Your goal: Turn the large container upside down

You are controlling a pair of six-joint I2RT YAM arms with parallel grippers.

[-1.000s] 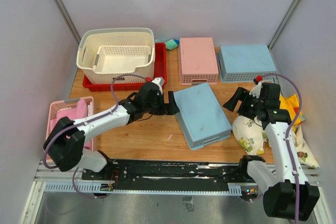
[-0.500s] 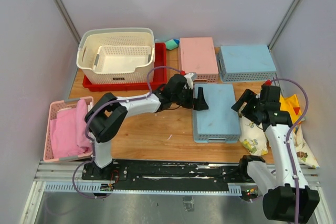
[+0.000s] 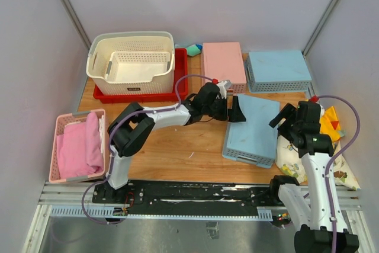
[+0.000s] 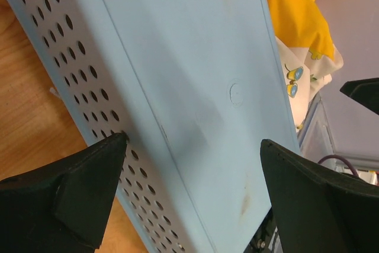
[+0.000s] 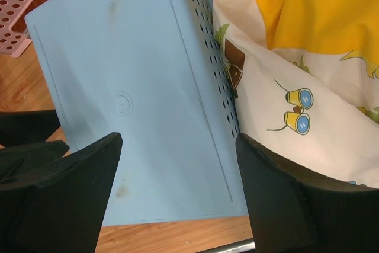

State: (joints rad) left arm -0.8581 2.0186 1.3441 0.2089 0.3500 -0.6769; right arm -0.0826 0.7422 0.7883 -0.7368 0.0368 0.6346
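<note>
Bare tabletop (image 3: 177,146) lies before the large container (image 3: 161,45), white basket (image 3: 136,57) filling it

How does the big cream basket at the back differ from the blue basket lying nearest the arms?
The cream basket stands upright with its mouth up; the blue basket lies base up. The cream one sits in the red tray and holds a smaller white basket; the blue one rests straight on the wooden table, askew. The cream one also looks deeper. Both have perforated walls.
</note>
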